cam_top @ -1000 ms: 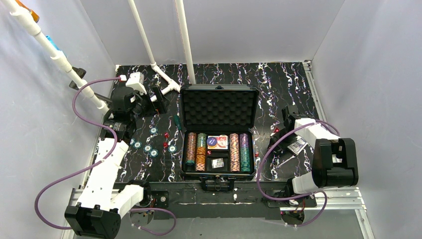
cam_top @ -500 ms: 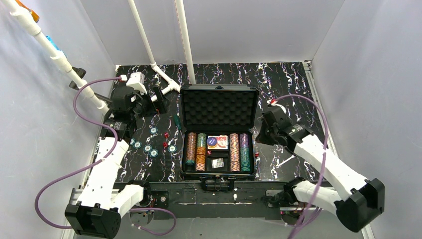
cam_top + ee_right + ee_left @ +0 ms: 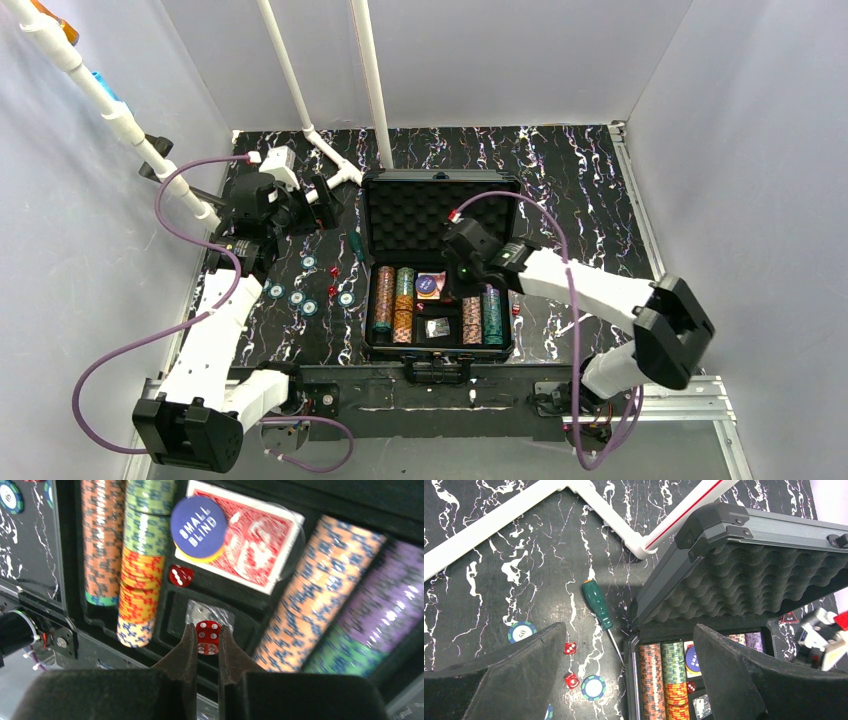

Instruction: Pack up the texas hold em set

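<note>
The black case (image 3: 366, 250) lies open, foam lid (image 3: 440, 212) tilted back. Rows of striped chips (image 3: 102, 540) fill it, with a red card deck (image 3: 255, 550), a blue "small blind" button (image 3: 199, 526) and a red die (image 3: 181, 575). My right gripper (image 3: 206, 630) hangs over the case's middle (image 3: 455, 275), shut on another small red die (image 3: 207, 639). My left gripper (image 3: 629, 627) stands open and empty above the table by the case's back left corner (image 3: 318, 205). Loose chips (image 3: 593, 687) and two red dice (image 3: 569, 648) lie left of the case.
A green-handled screwdriver (image 3: 596, 605) lies beside the case's left wall. White pipes (image 3: 370, 70) run across the back left. One more red die (image 3: 517, 310) sits just right of the case. Grey walls close in three sides; a metal rail (image 3: 500, 400) runs along the near edge.
My right arm swung from the table's right side leftward to above the case, its jaws closing on the red die. The left arm has barely shifted.
</note>
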`<state>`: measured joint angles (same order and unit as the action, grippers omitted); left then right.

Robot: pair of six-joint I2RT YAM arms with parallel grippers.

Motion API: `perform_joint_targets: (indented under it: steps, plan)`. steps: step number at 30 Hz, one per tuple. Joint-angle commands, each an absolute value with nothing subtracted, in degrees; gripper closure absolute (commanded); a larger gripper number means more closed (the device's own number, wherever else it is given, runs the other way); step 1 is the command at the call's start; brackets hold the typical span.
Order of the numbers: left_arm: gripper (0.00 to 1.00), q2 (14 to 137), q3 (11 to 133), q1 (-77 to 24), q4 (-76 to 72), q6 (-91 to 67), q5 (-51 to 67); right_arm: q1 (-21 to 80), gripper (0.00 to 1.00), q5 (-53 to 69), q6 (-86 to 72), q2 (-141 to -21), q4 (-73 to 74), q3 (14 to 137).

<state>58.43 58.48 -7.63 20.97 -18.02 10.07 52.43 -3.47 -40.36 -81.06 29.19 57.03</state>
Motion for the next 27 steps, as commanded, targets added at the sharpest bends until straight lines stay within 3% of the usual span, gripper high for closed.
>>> perform_joint_targets:
  steps: [1, 20, 27]
  plan:
    - [0.01, 58.3, 58.2, -8.0, 20.6, -17.9, 10.0, 55.2, 0.99, -3.6, -42.1, -86.5, 24.9, 62.2]
    - [0.01, 57.9, 58.3, -8.5, 20.8, -17.9, 9.9, 57.7, 0.98, -9.9, -43.8, -100.4, 26.9, 67.8]
    - [0.01, 57.7, 58.5, -8.6, 20.9, -17.8, 9.8, 57.5, 0.94, -8.9, -46.0, -98.4, 26.0, 64.7]
